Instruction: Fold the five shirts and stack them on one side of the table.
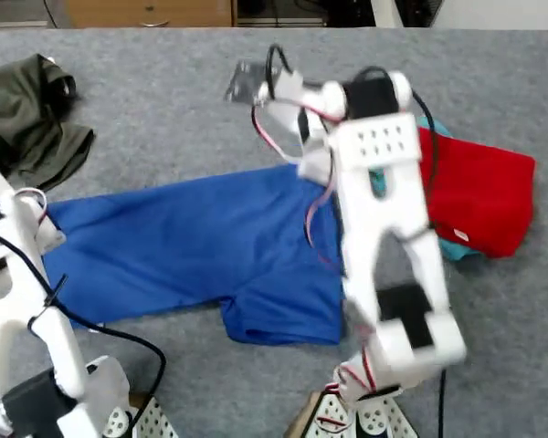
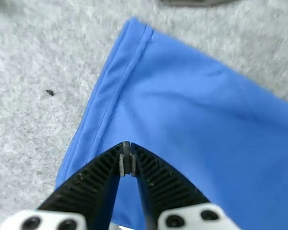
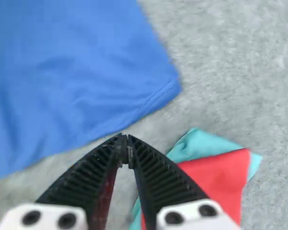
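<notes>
A blue shirt (image 1: 192, 251) lies spread flat across the middle of the grey table. A folded red shirt (image 1: 479, 192) rests on a teal shirt (image 1: 457, 245) at the right. A dark green shirt (image 1: 27, 119) is crumpled at the far left. My left gripper (image 2: 126, 163) is shut just over the blue shirt (image 2: 206, 124), near its hemmed corner at the left end. My right gripper (image 3: 125, 149) is shut above bare table, between the blue shirt's edge (image 3: 77, 81) and the red shirt (image 3: 213, 184) on the teal shirt (image 3: 201, 143).
The left arm (image 1: 18, 301) stands at the near left. The right arm (image 1: 384, 210) rises across the blue shirt's right end. Grey table (image 1: 146, 100) lies bare beyond the blue shirt. A wooden cabinet (image 1: 146, 13) runs behind the far edge.
</notes>
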Robot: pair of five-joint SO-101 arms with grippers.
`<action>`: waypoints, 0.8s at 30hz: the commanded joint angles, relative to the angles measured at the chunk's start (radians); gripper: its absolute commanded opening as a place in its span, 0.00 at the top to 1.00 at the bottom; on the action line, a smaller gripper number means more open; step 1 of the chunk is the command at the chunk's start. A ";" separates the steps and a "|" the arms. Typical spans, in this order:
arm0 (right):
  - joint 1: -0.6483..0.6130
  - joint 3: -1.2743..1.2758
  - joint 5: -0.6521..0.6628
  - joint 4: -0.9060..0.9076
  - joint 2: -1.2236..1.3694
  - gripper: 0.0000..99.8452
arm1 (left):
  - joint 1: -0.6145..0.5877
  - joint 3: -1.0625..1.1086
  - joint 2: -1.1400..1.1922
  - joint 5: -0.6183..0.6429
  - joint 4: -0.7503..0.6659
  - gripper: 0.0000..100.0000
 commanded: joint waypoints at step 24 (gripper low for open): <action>-0.375 1.371 0.100 -0.374 -0.756 0.74 | -0.198 0.296 -0.033 -0.080 -0.282 0.98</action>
